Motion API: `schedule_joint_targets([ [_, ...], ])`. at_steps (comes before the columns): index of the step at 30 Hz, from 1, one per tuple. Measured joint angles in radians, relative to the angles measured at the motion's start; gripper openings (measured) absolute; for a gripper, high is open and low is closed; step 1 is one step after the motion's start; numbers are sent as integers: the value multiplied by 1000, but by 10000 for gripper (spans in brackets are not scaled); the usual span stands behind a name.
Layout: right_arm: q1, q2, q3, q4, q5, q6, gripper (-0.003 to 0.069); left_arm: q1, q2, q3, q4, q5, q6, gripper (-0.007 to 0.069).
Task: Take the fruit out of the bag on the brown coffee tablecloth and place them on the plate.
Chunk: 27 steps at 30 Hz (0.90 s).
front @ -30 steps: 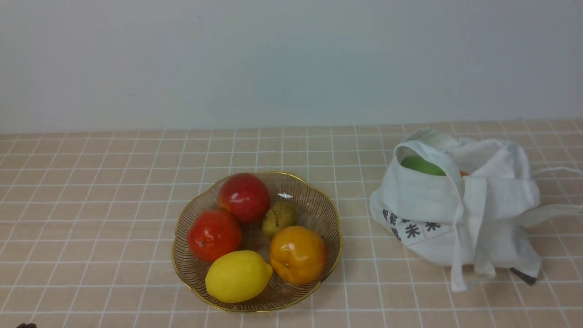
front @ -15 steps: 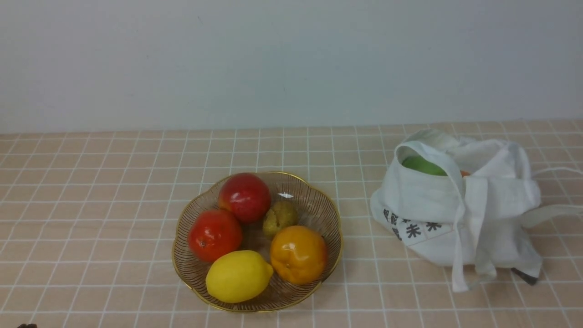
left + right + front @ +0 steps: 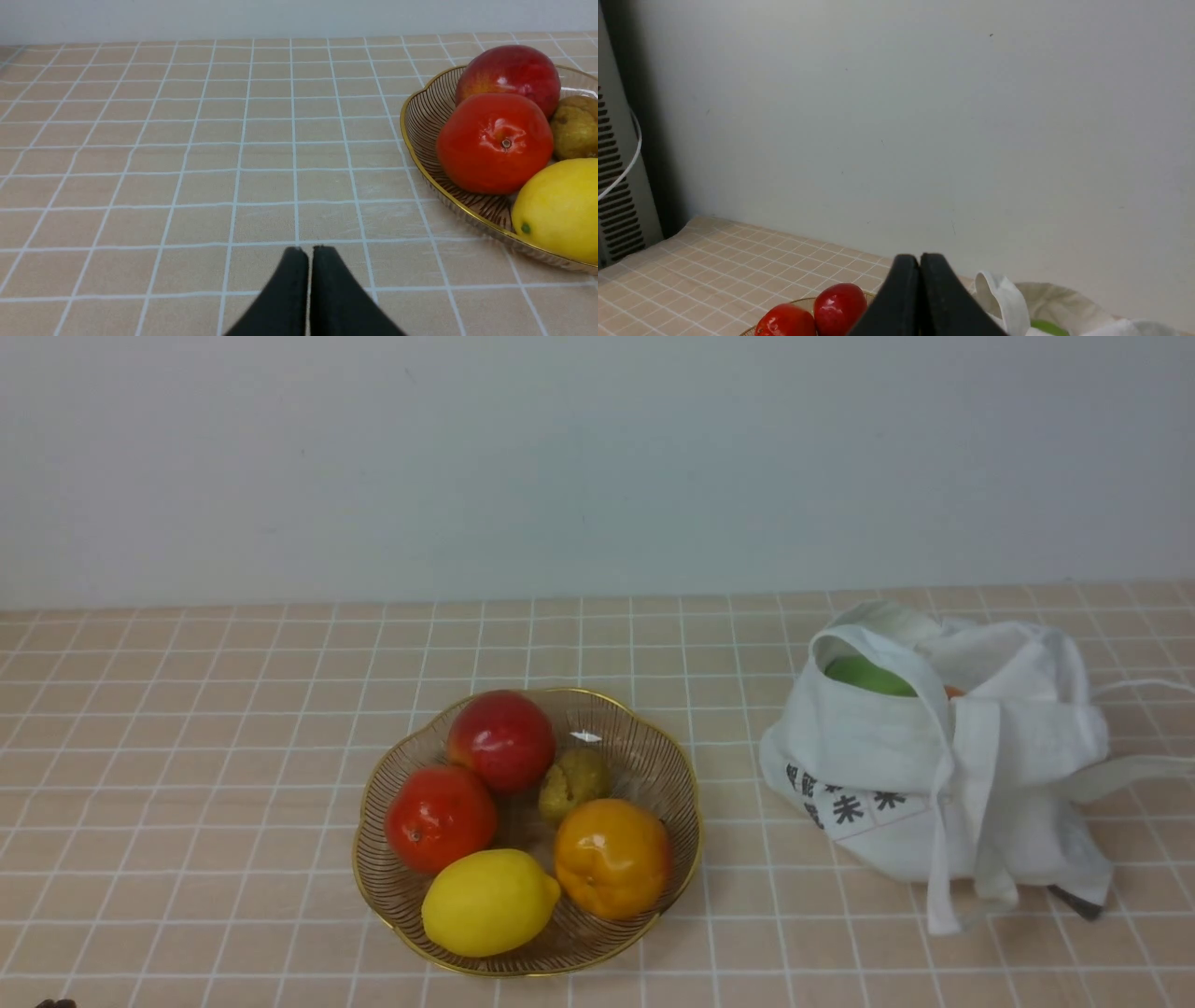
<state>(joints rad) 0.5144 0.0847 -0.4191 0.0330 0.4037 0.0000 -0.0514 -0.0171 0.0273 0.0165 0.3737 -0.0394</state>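
The white bag (image 3: 878, 747) with black characters stands at the right on the grid-lined brown coffee tablecloth (image 3: 187, 756). A green fruit (image 3: 866, 676) shows in its open mouth, with a sliver of something orange beside it. The amber glass plate (image 3: 695, 840) at centre holds a red apple (image 3: 501, 739), a red-orange fruit (image 3: 439, 817), a small brownish fruit (image 3: 571, 781), an orange (image 3: 611, 857) and a lemon (image 3: 487, 902). My left gripper (image 3: 309, 249) is shut and empty, low over the cloth left of the plate (image 3: 411, 140). My right gripper (image 3: 920, 256) is shut and empty, raised, with the bag (image 3: 1004, 298) beyond it.
A pale wall rises behind the table. In the right wrist view a grey vented unit (image 3: 616, 219) with a white cable stands past the cloth's far left edge. The bag's long straps (image 3: 1134, 770) trail to the right. Neither gripper shows in the front view.
The bag's right strap and lower folds have shifted very slightly. Nothing else has moved but my right gripper, which is lower now.
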Motion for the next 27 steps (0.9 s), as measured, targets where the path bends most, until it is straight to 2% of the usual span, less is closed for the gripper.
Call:
schedule_joint_targets([
  [5, 0, -1, 3, 13, 0, -26, -14, 0, 0, 0, 0, 0, 0, -8],
  [7, -43, -27, 32, 5, -2, -31, -14, 0, 0, 0, 0, 0, 0, -8],
  [15, -404, -97, 214, -5, -1, -34, -14, 0, 0, 0, 0, 0, 0, -8],
  [19, -522, -98, 334, -5, 0, -34, -14, 0, 0, 0, 0, 0, 0, -8],
  [24, -533, -98, 435, -1, 8, -33, -14, 0, 0, 0, 0, 0, 0, -8],
  [27, -497, -98, 437, 4, 1, -33, -14, 0, 0, 0, 0, 0, 0, -8],
])
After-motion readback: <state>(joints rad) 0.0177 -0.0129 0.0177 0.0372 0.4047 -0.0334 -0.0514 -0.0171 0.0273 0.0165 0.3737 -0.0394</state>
